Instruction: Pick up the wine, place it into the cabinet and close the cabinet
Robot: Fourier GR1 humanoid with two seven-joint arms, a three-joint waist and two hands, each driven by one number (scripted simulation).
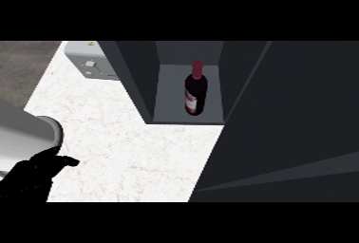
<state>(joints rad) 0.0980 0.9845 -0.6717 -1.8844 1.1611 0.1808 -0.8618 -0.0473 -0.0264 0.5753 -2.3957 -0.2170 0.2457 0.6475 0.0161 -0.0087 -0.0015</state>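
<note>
We logged a dark glass wine bottle (194,94) with a red cap, standing inside the dark grey open cabinet (245,76) at upper centre. White marbled worktop (119,142) filled the left. Left robot hand (35,173), lower left, held nothing, its fingers relaxed.

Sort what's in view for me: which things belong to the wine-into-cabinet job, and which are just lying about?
Job:
- dark glass wine bottle with red cap, standing inside the cabinet
- dark grey open cabinet
- black left hand, lower left

Lying about:
- light grey boxy appliance, far counter
- white marble counter
</note>
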